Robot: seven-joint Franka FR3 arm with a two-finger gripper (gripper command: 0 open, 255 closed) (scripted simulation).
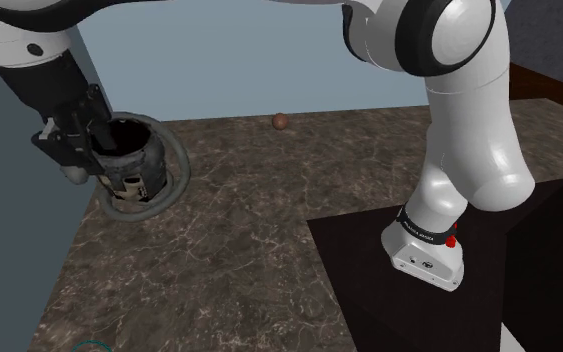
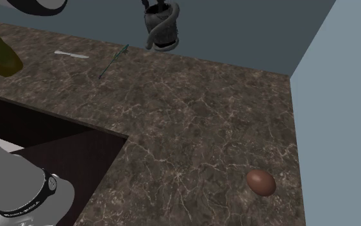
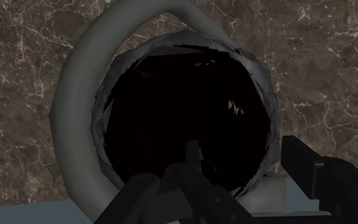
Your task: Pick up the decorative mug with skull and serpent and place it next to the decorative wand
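The marbled desk lies below the jaws. They are narrowed on the dark mug's rim wall, one finger outside and one within, and the mug looks lifted. It is probably rigid, heavy and brittle, and the serpent loop may swing it in a rim pinch. The brown ball lies well apart. The wand is near, unobstructed, with a white utensil beyond it.

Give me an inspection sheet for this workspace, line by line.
Surface: dark marbled counter.
Job's things: grey mug held at its rim; thin green wand lying flat on the counter.
Clutter: brown egg-shaped ball, white utensil, olive object.
Grippers: gripper shut on mug, fingers inside and outside its wall.
Cables: nothing seen.
Surroundings: blue-grey walls; dark stand.
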